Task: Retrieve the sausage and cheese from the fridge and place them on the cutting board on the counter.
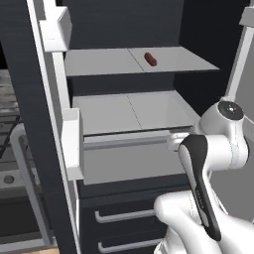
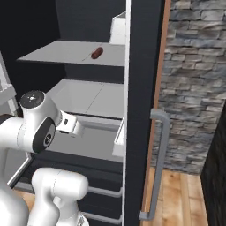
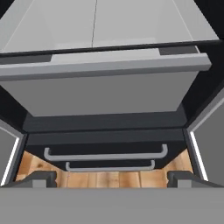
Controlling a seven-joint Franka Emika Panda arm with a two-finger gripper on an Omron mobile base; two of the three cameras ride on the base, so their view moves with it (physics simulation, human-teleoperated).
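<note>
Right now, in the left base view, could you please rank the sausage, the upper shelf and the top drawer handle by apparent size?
1. Upper shelf, largest.
2. Top drawer handle, partly hidden by the arm, so its full length is unsure.
3. Sausage, clearly smallest.

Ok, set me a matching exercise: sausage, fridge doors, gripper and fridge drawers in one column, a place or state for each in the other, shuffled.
Things:
1. sausage
2. fridge doors
3. gripper
4. fridge drawers

Place or state:
A. swung open
B. open, holding nothing
C. on the upper shelf
D. shut, below the shelves

Pairs: 1-C, 2-A, 3-B, 4-D
</note>
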